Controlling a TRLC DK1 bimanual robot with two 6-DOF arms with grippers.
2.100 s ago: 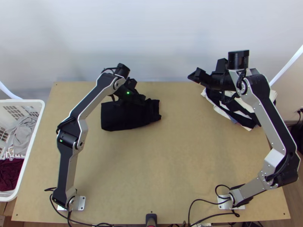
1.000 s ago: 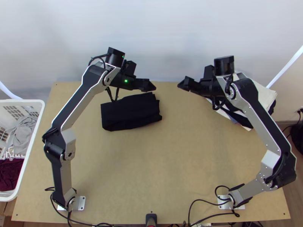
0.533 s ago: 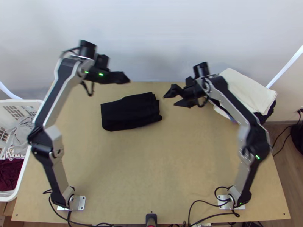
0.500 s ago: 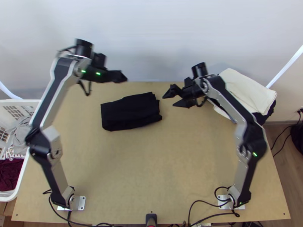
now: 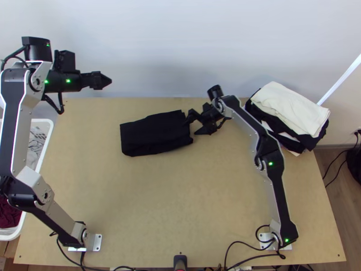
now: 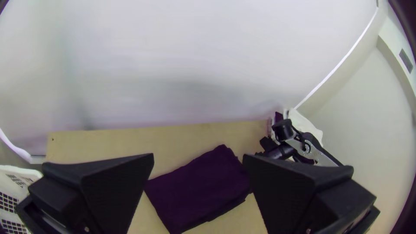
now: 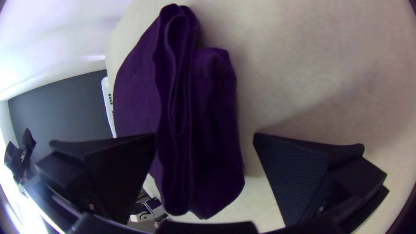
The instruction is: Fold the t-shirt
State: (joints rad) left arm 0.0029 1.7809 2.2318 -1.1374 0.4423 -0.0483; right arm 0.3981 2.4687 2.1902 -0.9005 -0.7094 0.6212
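In the top view my left gripper [image 5: 104, 80] is high past the table's back left, away from the cloth. The left wrist view has this gripper [image 6: 198, 155] open with nothing between its fingers. My right gripper [image 5: 191, 128] is at the right end of the black t-shirt [image 5: 153, 133], which lies folded into a compact layered rectangle on the table's back left half. In the right wrist view, the right gripper [image 7: 204, 135] is open, one finger on each side of the end of the shirt [image 7: 214, 130], which looks dark purple there; whether they touch it I cannot tell.
A stack of folded cream and black cloths [image 5: 293, 108] is at the table's back right corner. On the left, a white basket [image 5: 45, 131] with grey and dark red cloth stands beside the table [image 5: 180, 194], partly behind the left arm.
The left arm has moved up and left, away from above the shirt. The right gripper has moved left and slightly nearer the table's front, coming to the shirt's right end. The shirt lies as before.
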